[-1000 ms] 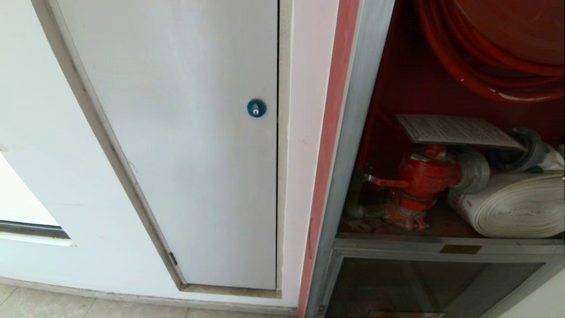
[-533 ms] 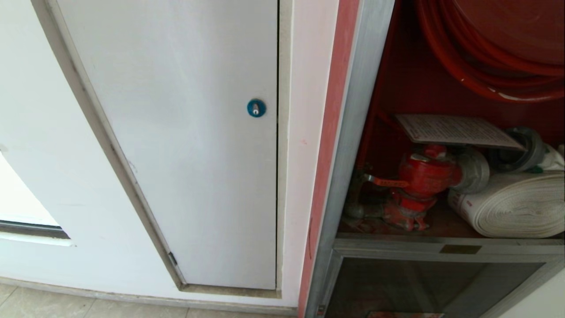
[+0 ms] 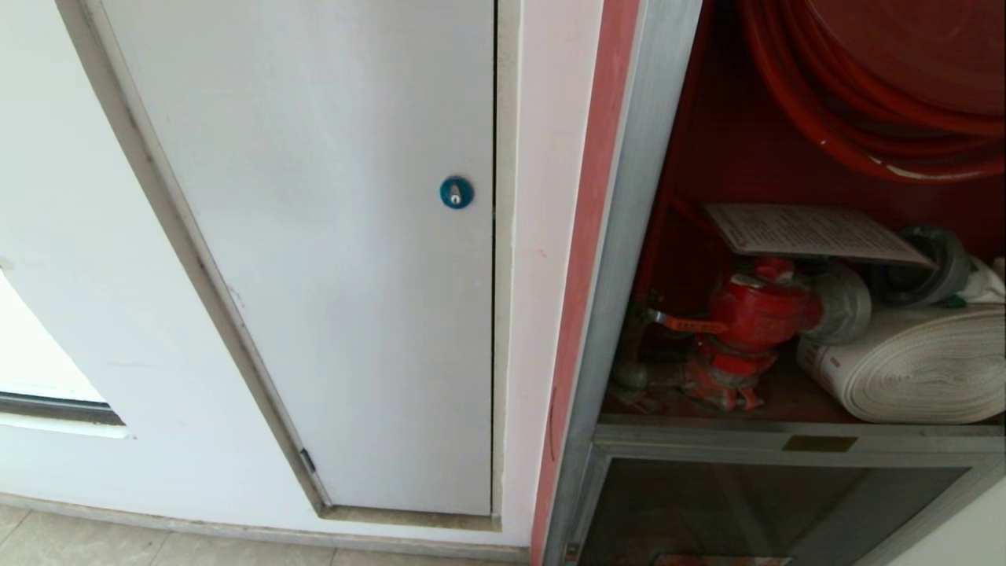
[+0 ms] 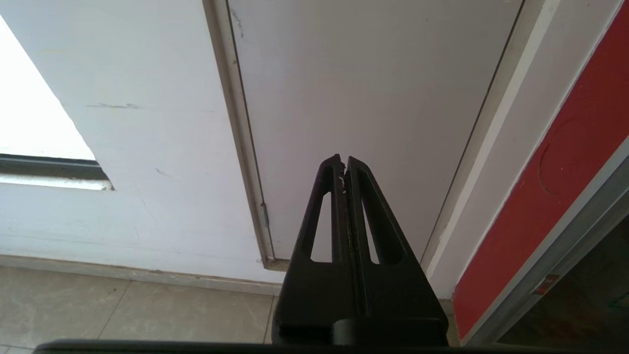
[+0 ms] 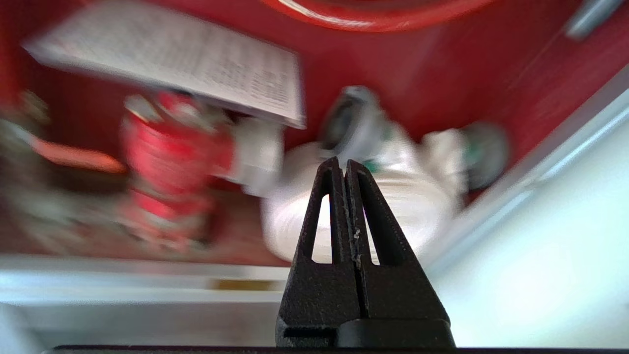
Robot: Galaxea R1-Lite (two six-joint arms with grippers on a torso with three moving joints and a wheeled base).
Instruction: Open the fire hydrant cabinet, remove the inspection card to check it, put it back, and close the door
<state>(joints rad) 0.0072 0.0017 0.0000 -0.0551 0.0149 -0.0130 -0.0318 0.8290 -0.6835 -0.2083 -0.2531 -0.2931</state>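
The inspection card [image 3: 813, 233] lies flat on top of the red valve [image 3: 754, 314], in the right half of the head view, inside the fire hydrant cabinet [image 3: 629, 259], which stands open. The card's right end reaches toward a metal coupling [image 3: 935, 263]. Under the coupling, at the right edge of the frame, the white rolled hose [image 3: 919, 365] rests on the cabinet floor, just beside the valve. At the upper right the red hose reel [image 3: 872, 86] hangs above all this. Below the compartment, at the bottom right, is a smaller dark glass panel [image 3: 754, 511] in a silver frame.

My right pincer [image 5: 344, 164] is clenched and grasps nothing; in its wrist view it points into the cabinet, with the card at the upper left of that frame and the white hose behind the tips. My left pincer [image 4: 343, 162] is also clenched, empty, before the plain white panel [image 3: 330, 236] with the blue round lock [image 3: 457, 192], which fills the left and middle of the head view.
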